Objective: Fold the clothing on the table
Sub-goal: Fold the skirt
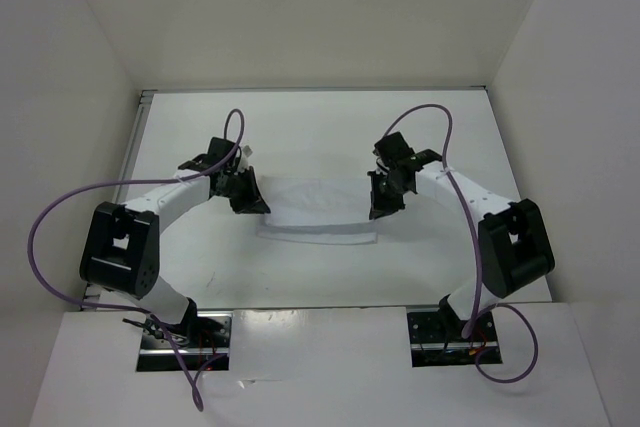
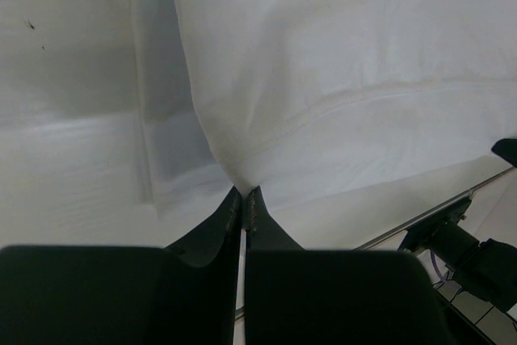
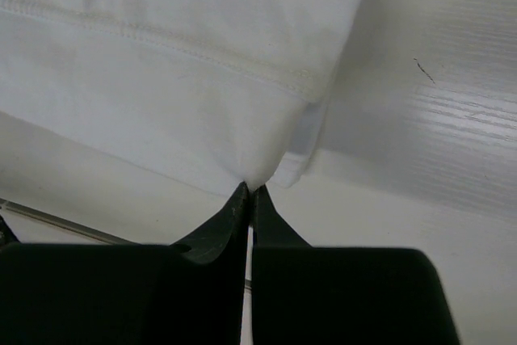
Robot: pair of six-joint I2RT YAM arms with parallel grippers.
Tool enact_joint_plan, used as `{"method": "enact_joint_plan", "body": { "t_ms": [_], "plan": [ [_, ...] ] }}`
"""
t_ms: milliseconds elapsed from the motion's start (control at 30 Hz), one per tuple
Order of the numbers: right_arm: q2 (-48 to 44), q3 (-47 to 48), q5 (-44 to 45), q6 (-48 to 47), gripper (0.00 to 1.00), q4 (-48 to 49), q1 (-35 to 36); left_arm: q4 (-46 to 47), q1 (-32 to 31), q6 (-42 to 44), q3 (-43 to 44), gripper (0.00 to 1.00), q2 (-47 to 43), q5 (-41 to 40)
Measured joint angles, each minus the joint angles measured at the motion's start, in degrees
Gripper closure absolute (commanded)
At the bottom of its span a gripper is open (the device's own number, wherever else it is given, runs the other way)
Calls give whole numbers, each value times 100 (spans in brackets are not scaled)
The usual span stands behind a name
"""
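The clothing (image 1: pixel 318 209) is a thin white fabric piece lying across the middle of the table (image 1: pixel 300 127), stretched between the two arms. My left gripper (image 1: pixel 255 204) is shut on the clothing's left corner; in the left wrist view the fabric (image 2: pixel 323 78) pulls up to a point pinched between the black fingertips (image 2: pixel 245 197). My right gripper (image 1: pixel 381 209) is shut on the right corner; in the right wrist view a stitched hem runs across the cloth (image 3: pixel 161 78), which gathers into the closed tips (image 3: pixel 249 191).
White walls enclose the table on three sides. A thin metal edge strip (image 1: pixel 320 307) runs along the near side, with the two arm bases (image 1: pixel 185 337) (image 1: pixel 450 335) just in front of it. Purple cables (image 1: pixel 40 227) loop off both arms.
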Motion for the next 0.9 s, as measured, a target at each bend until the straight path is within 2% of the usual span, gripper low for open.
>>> {"method": "enact_joint_plan", "body": {
  "t_ms": [400, 767, 900],
  "plan": [
    [293, 11, 660, 107, 100, -118, 299, -638, -35, 323, -4, 100, 0, -391],
    [479, 70, 916, 173, 100, -170, 549, -992, 2, 568, -4, 100, -44, -542],
    [483, 109, 986, 216, 100, -219, 662, -1115, 2, 610, -4, 89, -201, -549]
  ]
}}
